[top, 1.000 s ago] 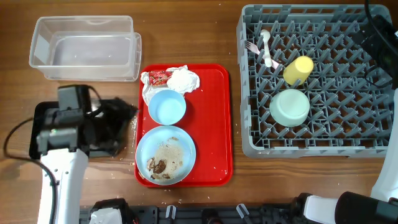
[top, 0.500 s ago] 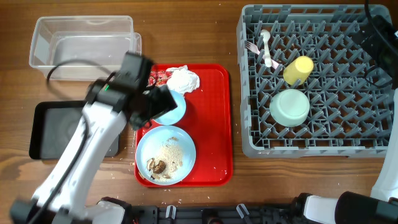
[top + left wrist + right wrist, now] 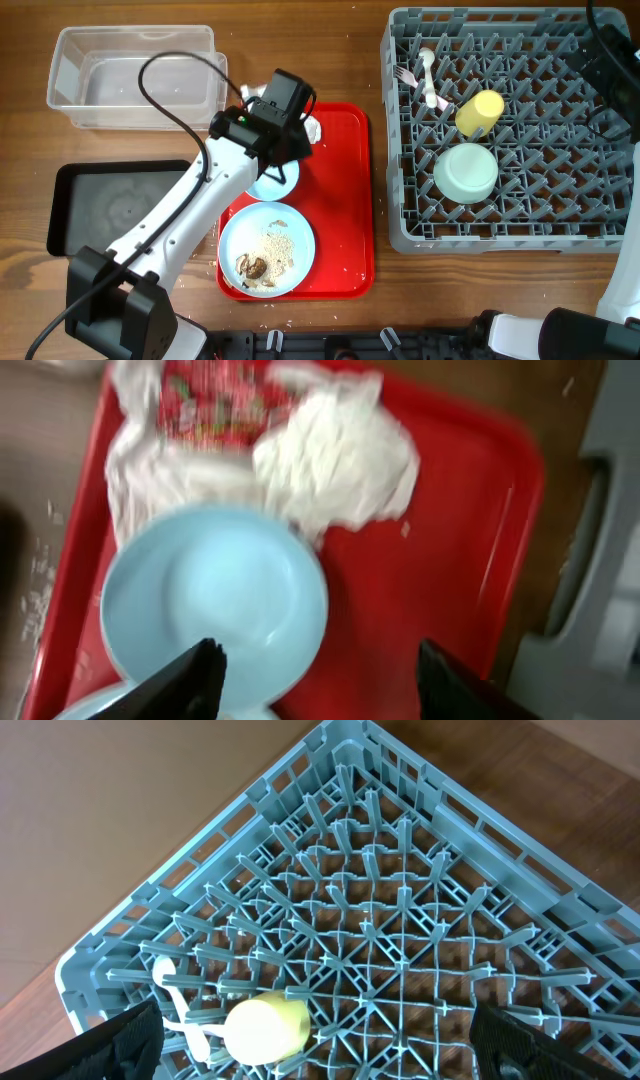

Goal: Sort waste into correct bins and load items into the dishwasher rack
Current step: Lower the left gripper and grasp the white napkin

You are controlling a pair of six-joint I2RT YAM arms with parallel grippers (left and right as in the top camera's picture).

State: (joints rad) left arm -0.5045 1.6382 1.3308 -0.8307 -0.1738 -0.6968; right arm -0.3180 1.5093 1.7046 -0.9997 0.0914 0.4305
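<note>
Left claw (image 3: 320,670) hung released over the red serving tray (image 3: 440,560), jaws apart, nothing between them. The small light blue bowl (image 3: 215,595) sat just ahead of it, under the left finger side, empty and upright. The crumpled white napkin (image 3: 335,455) lay further ahead, touching the bowl's far rim; the red-and-white wrapper (image 3: 205,405) lay beyond the bowl, beside the napkin. The large light blue plate (image 3: 266,250) with rice crumbs (image 3: 272,243) and brown bits (image 3: 253,267) was behind the claw, touching the bowl. The clear tub (image 3: 135,80) and black tray (image 3: 110,205) sat off the tray, well to the claw's side. Right claw (image 3: 320,1040) was wide open above the grey rack (image 3: 400,920), holding nothing; the yellow cup (image 3: 265,1028) stood upside down below it, with the white fork and spoon (image 3: 425,75) just beside the cup. The mint green bowl (image 3: 466,172) sat in the rack near the cup.
</note>
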